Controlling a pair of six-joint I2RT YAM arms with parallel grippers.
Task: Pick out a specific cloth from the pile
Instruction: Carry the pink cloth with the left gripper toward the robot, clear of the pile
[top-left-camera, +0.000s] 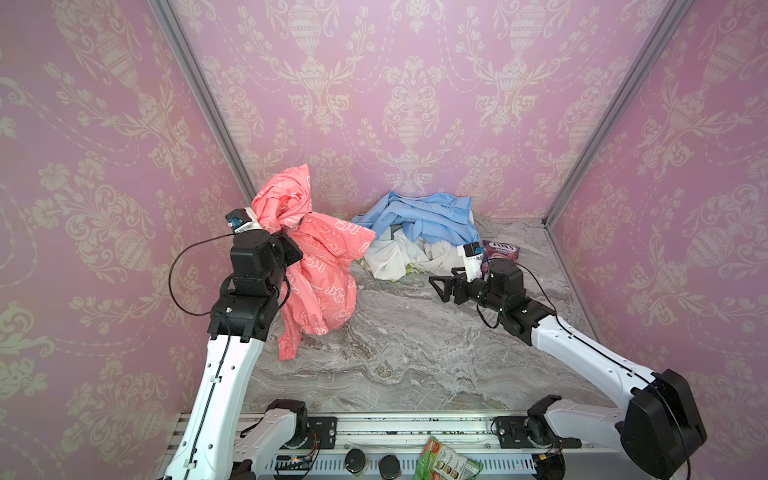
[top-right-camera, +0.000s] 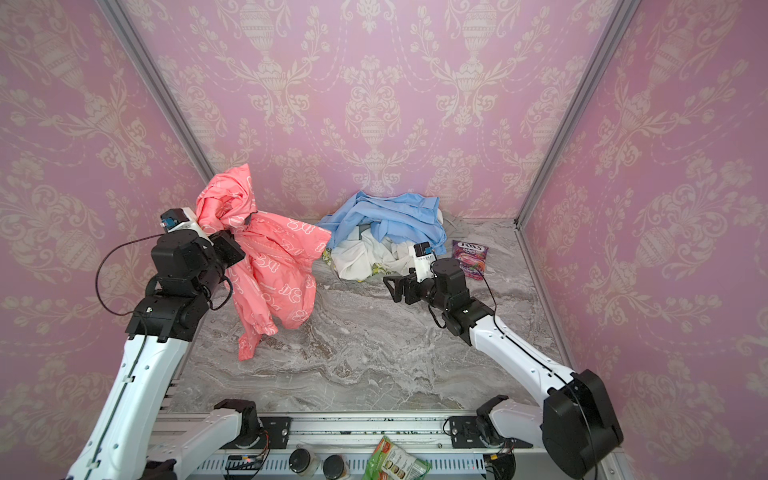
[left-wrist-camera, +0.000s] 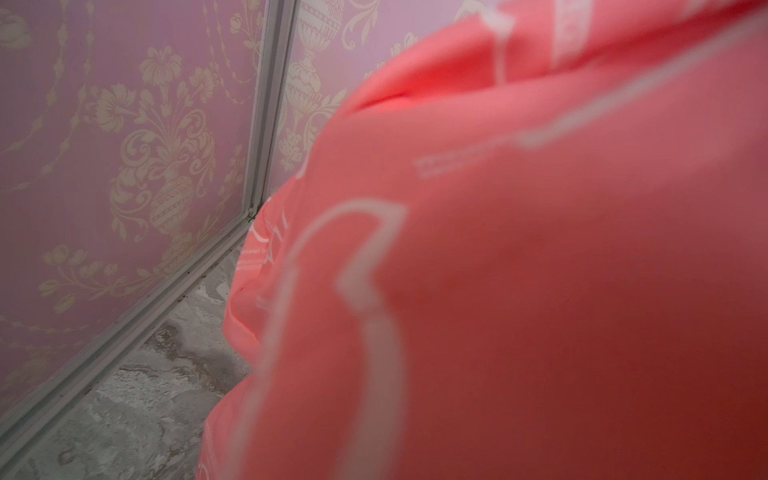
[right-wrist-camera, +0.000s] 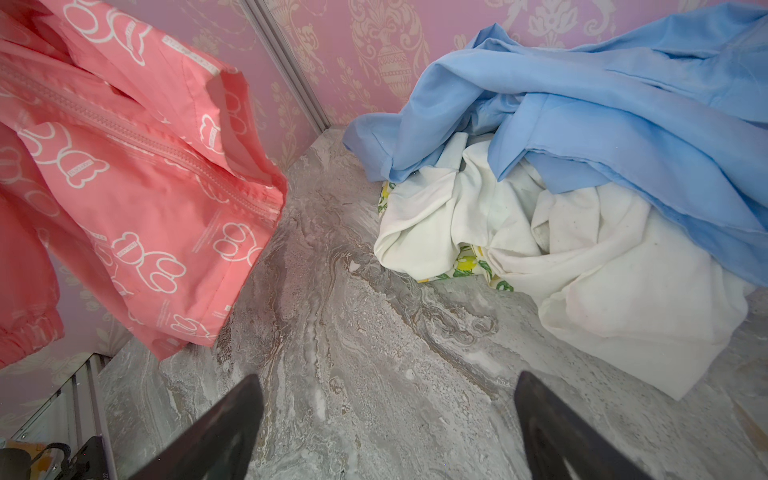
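Observation:
The cloth (top-left-camera: 324, 266) (top-right-camera: 270, 266), coral-pink with white outline shapes, hangs bunched from my left gripper (top-left-camera: 291, 243) (top-right-camera: 232, 245), which is shut on it with its fingers buried in the folds. A sleeve end trails onto the marble table. In the left wrist view the cloth (left-wrist-camera: 540, 291) fills most of the picture. The pile (top-left-camera: 419, 237) (top-right-camera: 382, 232) (right-wrist-camera: 540, 187) lies apart at the back, light blue over white with a yellow-green floral piece underneath. My right gripper (top-left-camera: 440, 286) (top-right-camera: 392, 286) (right-wrist-camera: 386, 376) stands open and empty, well above the table just in front of the pile.
A purple snack packet (top-left-camera: 500, 250) (top-right-camera: 471, 253) lies right of the pile, behind my right wrist. Pink patterned walls with metal corner posts (top-left-camera: 208, 104) close in the sides and back. A green packet (top-left-camera: 444, 461) sits on the front rail.

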